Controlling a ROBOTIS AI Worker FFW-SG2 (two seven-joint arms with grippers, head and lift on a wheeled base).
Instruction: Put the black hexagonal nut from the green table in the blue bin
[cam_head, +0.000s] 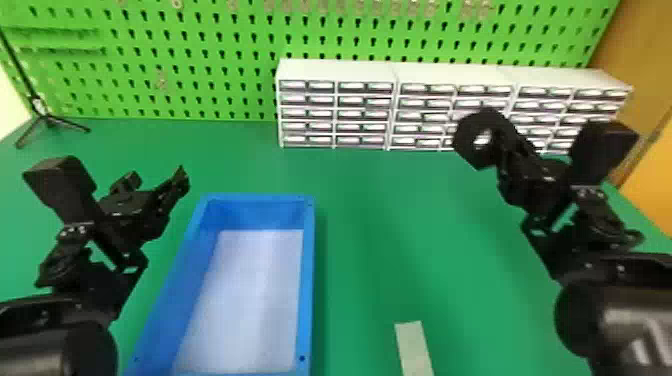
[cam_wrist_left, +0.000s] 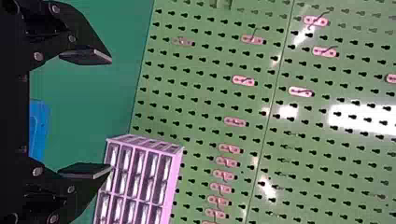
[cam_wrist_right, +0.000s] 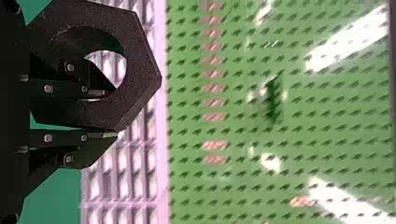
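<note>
Right fingers (cam_head: 507, 175) clamped on black hexagonal nut (cam_head: 464, 138); left fingers (cam_head: 175, 189) wide apart.

At the head view's lower corners, the left arm (cam_head: 90, 285) and right arm (cam_head: 580, 255) are showing black, rounded casings (cam_head: 625, 325), angular brackets (cam_head: 545, 245) and boxy housings (cam_head: 62, 185), while silvery screws (cam_wrist_left: 38, 56) are dotting the linkages (cam_wrist_left: 53, 35) at the left wrist view's left.
</note>
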